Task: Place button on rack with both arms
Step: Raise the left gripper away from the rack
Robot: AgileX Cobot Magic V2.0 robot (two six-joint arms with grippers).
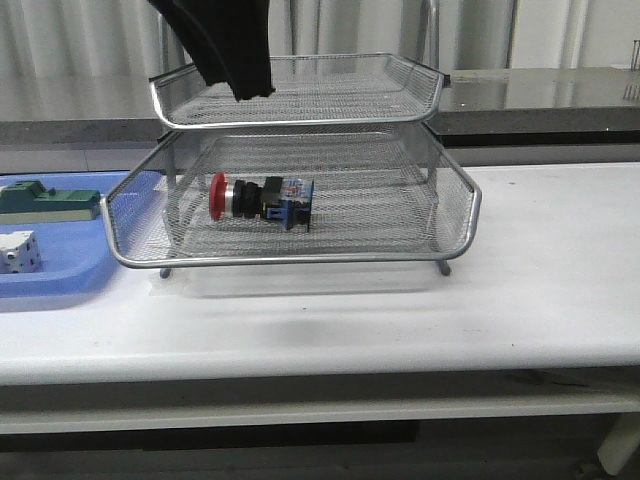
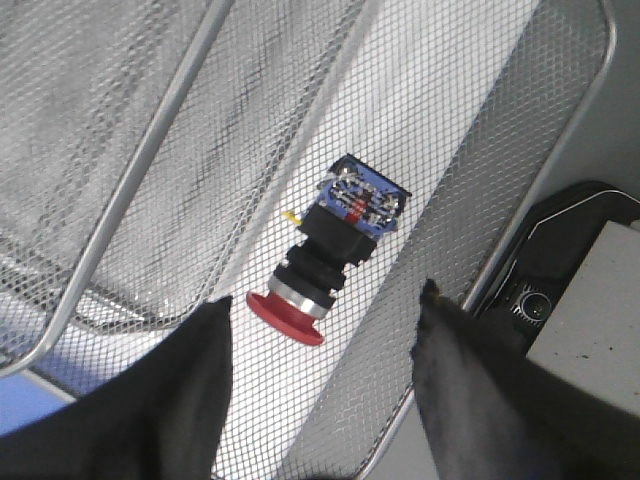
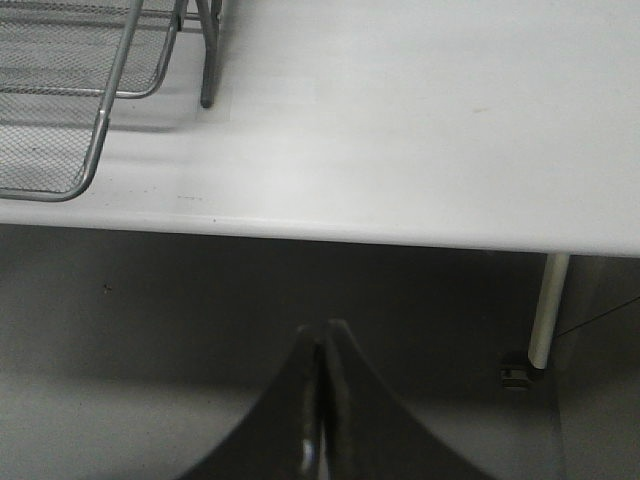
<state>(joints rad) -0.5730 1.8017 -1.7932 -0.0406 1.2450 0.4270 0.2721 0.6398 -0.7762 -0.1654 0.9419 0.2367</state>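
Observation:
The button lies on its side in the pulled-out lower tray of the silver mesh rack, red head to the left. My left arm hangs over the left part of the upper tray. In the left wrist view my left gripper is open above the button, which lies in plain view on the mesh, and it touches nothing. My right gripper is shut and empty. It is held up, off the table's front edge, to the right of the rack's corner.
A blue plastic tray at the left holds a green part and a white dice-like block. The white table stretches right of the rack. A table leg stands lower than my right gripper. A black and grey box sits beyond the rack's rim.

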